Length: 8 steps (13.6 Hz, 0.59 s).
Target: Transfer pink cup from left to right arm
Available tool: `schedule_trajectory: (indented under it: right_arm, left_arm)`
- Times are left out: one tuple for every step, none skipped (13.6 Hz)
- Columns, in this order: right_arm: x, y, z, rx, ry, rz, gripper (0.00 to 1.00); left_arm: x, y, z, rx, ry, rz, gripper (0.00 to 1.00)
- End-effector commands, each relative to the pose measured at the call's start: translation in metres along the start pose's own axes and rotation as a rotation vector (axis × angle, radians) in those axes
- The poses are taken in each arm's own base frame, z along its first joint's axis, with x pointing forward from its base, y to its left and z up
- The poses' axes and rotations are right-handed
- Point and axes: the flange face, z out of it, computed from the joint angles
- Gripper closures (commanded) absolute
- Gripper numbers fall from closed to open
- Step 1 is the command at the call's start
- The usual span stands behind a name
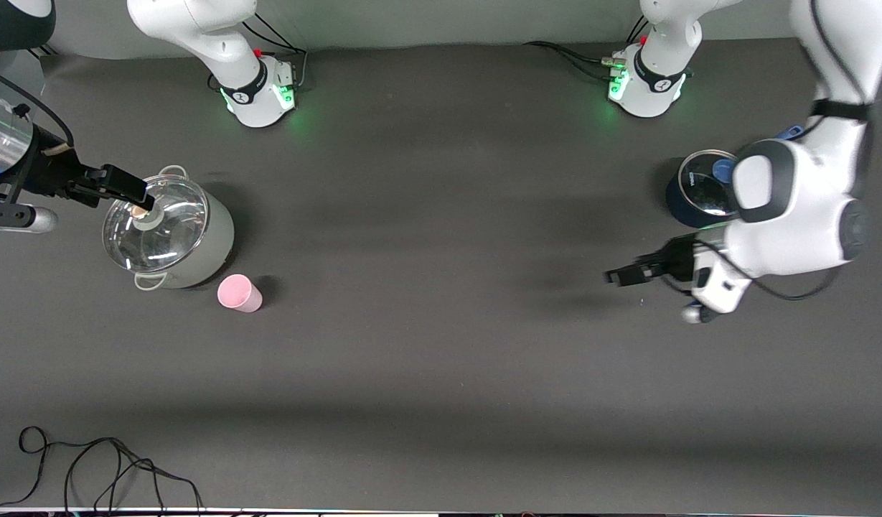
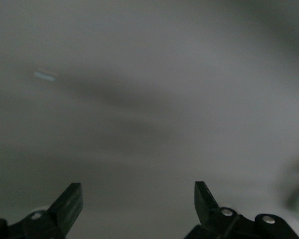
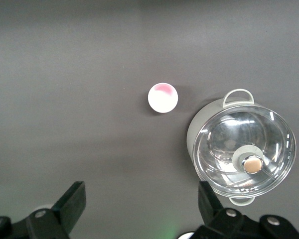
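Note:
The pink cup (image 1: 238, 293) stands on the table next to the grey pot (image 1: 196, 248), a little nearer the front camera, toward the right arm's end. It also shows in the right wrist view (image 3: 163, 97), apart from the pot (image 3: 202, 129). My right gripper (image 1: 145, 199) hangs open and empty high over the pot's glass lid (image 1: 157, 226); its jaws (image 3: 140, 194) are spread wide. My left gripper (image 1: 616, 276) is open and empty above bare table at the left arm's end, far from the cup. The left wrist view shows only blurred table between its jaws (image 2: 138, 191).
A dark saucepan (image 1: 692, 194) with a glass lid and a blue handle stands toward the left arm's end, partly hidden by the left arm. A black cable (image 1: 89, 467) lies near the table's front edge at the right arm's end.

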Motion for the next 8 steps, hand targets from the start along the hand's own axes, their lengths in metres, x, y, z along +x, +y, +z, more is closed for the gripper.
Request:
schedule_trajectory:
  right_arm:
    - [0.004,0.003,-0.006,-0.024,-0.001,0.004,0.0]
    - [0.004,0.004,-0.006,-0.026,-0.001,-0.012,0.0]
    - [0.003,0.004,-0.007,-0.025,0.0,-0.031,0.0]
    - [0.004,0.01,-0.007,-0.024,0.001,-0.028,0.0]
    - [0.005,0.012,-0.006,-0.023,-0.001,-0.027,0.0]
    - [0.005,0.014,-0.007,-0.022,0.001,-0.027,0.0]
    - [0.005,0.016,-0.008,-0.02,0.001,-0.022,0.0]
    - [0.008,0.033,-0.009,-0.01,0.001,0.012,0.0]
  left_arm:
    - [0.005,-0.022,-0.035,0.162,0.038,0.181,0.0]
    - [0.008,-0.027,-0.044,0.198,0.036,0.268,0.0]
    - [0.01,-0.028,-0.057,0.233,0.035,0.334,0.0]
    - [0.011,-0.029,-0.068,0.247,0.034,0.361,0.0]
    - [0.013,-0.029,-0.08,0.257,0.045,0.367,0.0]
    - [0.014,-0.031,-0.094,0.274,0.058,0.366,0.0]
    - [0.013,-0.035,-0.11,0.279,0.06,0.354,0.0]
    - [0.01,-0.031,-0.129,0.279,0.059,0.353,0.0]
